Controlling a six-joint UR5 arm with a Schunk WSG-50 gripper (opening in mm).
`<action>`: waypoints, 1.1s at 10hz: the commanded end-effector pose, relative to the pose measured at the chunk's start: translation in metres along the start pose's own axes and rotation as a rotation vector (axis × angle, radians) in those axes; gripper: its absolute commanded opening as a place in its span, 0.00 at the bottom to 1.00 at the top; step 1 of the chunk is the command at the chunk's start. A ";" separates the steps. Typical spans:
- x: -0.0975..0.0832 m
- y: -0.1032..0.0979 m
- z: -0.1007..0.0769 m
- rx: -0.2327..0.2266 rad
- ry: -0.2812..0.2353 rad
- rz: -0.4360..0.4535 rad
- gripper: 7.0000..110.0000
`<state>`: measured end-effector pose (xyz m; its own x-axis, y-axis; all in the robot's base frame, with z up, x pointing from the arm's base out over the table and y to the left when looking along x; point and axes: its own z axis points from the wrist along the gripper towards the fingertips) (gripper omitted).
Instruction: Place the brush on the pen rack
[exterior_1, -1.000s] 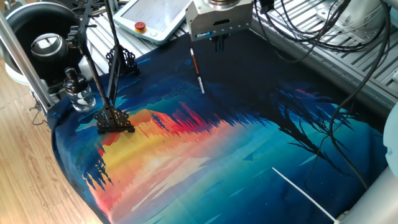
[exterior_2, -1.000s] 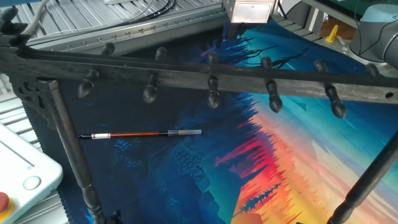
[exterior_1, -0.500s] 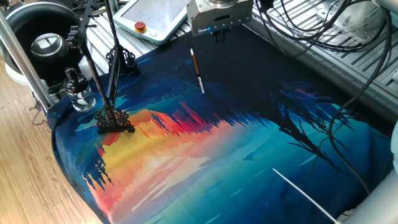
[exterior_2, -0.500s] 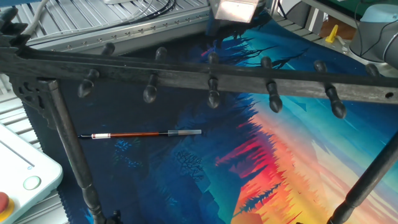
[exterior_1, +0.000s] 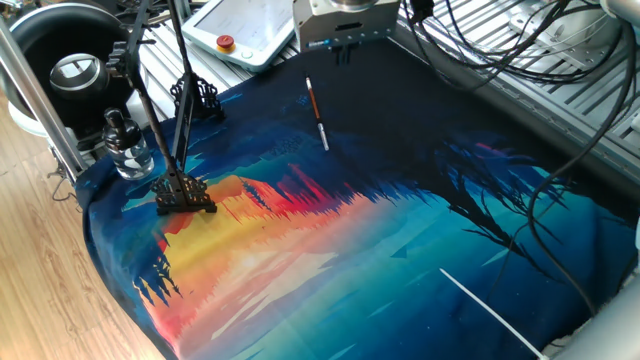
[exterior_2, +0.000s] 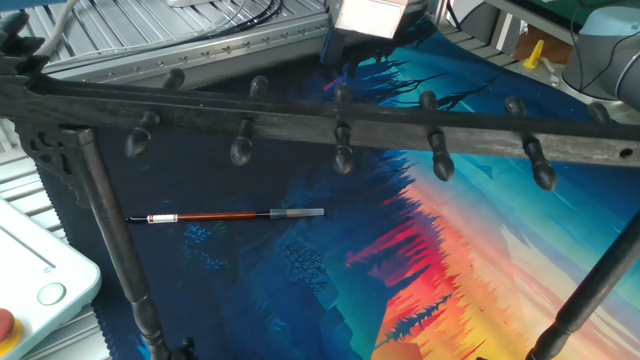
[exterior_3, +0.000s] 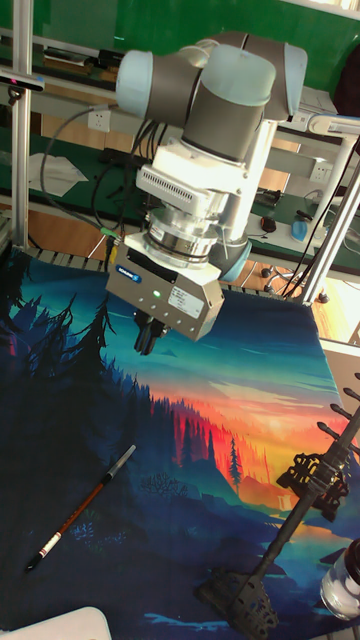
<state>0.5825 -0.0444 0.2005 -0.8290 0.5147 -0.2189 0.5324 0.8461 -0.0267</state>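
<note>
The brush lies flat on the dark far part of the painted cloth, with a reddish-brown shaft, a dark section and a pale tip; it also shows in the other fixed view and the tall view. The pen rack stands at the left on black footed ends; its peg bar crosses the other fixed view, and its stand is at the right of the tall view. My gripper hangs above the cloth behind the brush, apart from it. Its dark fingers are together and hold nothing. The gripper sits at the top edge.
A clear glass bottle with a black cap stands left of the rack. A long thin white rod lies near the front right. A white pendant with a red button sits behind the cloth. Cables run at the back right.
My gripper has shifted left and farther back, staying at about the same height. The brush and the pen rack have not moved.
</note>
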 end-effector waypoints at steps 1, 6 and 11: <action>-0.002 0.013 -0.001 -0.056 -0.005 0.043 0.00; -0.024 0.007 0.054 -0.059 0.057 0.002 0.00; -0.080 0.017 0.120 -0.115 -0.062 0.010 0.15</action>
<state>0.6516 -0.0727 0.1234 -0.8268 0.5128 -0.2311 0.5144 0.8556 0.0582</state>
